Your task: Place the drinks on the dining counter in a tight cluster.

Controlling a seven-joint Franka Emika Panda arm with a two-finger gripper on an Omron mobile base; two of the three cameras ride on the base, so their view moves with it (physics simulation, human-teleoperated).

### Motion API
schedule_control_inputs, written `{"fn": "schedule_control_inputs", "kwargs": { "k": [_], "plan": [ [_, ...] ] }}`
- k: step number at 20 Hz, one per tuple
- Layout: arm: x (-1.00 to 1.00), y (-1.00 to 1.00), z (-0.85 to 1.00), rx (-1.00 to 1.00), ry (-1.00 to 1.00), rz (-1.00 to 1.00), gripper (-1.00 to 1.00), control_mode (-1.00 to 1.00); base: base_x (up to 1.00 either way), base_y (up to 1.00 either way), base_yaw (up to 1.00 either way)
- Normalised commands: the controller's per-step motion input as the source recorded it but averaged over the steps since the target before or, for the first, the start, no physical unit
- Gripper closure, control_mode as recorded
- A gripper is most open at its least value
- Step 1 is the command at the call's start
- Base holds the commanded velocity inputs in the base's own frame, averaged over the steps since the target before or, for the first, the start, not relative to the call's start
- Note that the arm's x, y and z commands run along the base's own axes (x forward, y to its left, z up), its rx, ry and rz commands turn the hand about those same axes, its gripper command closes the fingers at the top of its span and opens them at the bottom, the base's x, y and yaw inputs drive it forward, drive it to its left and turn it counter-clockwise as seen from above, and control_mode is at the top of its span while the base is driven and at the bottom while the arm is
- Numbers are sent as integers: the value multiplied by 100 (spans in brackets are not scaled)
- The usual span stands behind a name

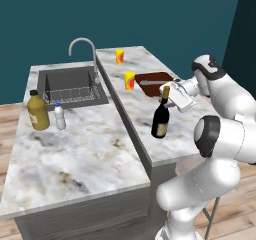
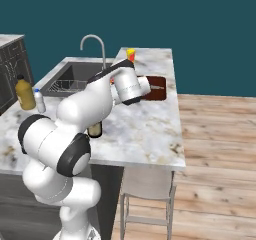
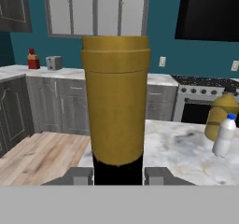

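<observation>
Gripper (image 1: 169,95) clenched on the neck of the wine bottle (image 1: 161,116), just under its gold-capped top. In the hand view the gold cap (image 3: 116,97) stands above the two finger tips (image 3: 80,175), dark glass between them. The bottle is upright with its base on the dining counter (image 1: 175,139), toward the near end, closer to the edge that faces the lower worktop (image 1: 80,149).

Amber bottle (image 1: 38,111) and water bottle (image 1: 59,116) stand just beside each other on the lower worktop, at the near left corner of the sink (image 1: 70,86), well apart from the wine bottle.

On the dining counter beyond the wine bottle: a brown cutting board (image 1: 152,83), a yellow cup (image 1: 129,80) beside it, a second yellow cup (image 1: 119,56) near the far end.
</observation>
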Motion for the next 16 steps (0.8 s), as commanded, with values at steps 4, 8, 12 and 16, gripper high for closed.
{"fn": "schedule_control_inputs", "kwargs": {
  "k": [4,8,12,16],
  "plan": [
    [0,0,0,0,0,0,-100,-100,0,0,0],
    [0,0,0,0,0,0,-100,-100,0,0,0],
    [0,0,0,0,0,0,-100,-100,0,0,0],
    [0,0,-5,0,-1,0,-100,-100,0,0,0]
  ]
}}
